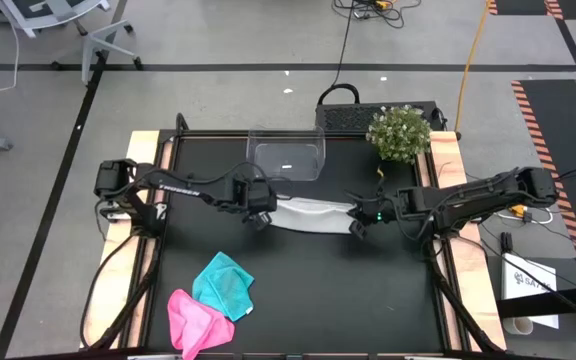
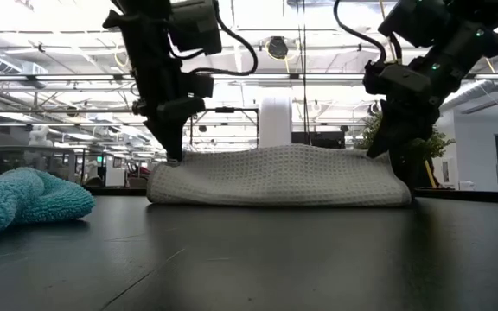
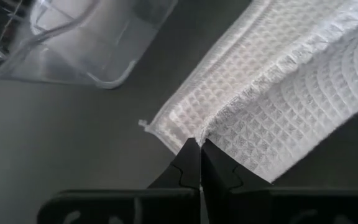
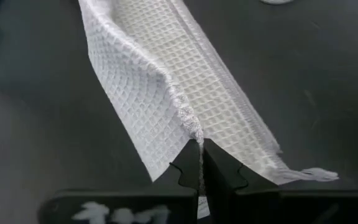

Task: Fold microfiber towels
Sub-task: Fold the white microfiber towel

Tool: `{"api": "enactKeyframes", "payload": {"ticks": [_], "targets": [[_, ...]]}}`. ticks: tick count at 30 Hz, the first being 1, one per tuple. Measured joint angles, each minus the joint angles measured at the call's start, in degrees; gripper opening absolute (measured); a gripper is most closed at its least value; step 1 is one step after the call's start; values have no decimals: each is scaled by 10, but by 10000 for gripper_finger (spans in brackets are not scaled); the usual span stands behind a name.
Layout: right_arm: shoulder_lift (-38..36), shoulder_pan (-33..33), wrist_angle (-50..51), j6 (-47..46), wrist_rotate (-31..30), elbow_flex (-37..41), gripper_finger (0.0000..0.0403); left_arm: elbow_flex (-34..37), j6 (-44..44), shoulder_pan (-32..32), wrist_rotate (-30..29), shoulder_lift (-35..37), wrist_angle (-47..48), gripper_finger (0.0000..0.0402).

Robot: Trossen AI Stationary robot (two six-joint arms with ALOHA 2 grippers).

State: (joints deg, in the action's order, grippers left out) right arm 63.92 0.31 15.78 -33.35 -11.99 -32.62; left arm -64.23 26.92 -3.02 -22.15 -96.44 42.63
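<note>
High view: left gripper [image 1: 259, 218] and right gripper [image 1: 358, 224] each pinch one end of the white towel [image 1: 311, 214] on the table [image 1: 318, 290].

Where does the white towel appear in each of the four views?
High view: white towel at table centre, between both arms.
Low view: centre, lying wide on the table.
Left wrist view: upper right.
Right wrist view: centre.
Shared landmark: clear tub, also in the left wrist view.
</note>
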Motion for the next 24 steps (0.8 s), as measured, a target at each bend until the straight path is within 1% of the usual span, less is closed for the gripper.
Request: {"api": "enactKeyframes", "payload": {"ticks": [4,6,8,15,18,24], "targets": [[0,-7,1,0,1,0,0,0,-23,-11,1,-13,-13,0],[0,-7,4,0,1,0,0,-1,-32,-14,9,-26,-28,0],[0,-7,7,-1,2,-1,0,0,-40,-16,15,-42,-22,1],[10,-8,45,3,0,-1,0,0,-55,-24,26,-75,-35,2],[25,-8,35,17,-2,6,0,0,-58,-31,25,-74,-37,4],[58,-19,-17,29,-1,27,0,0,-62,-48,21,-70,-37,7]]}}
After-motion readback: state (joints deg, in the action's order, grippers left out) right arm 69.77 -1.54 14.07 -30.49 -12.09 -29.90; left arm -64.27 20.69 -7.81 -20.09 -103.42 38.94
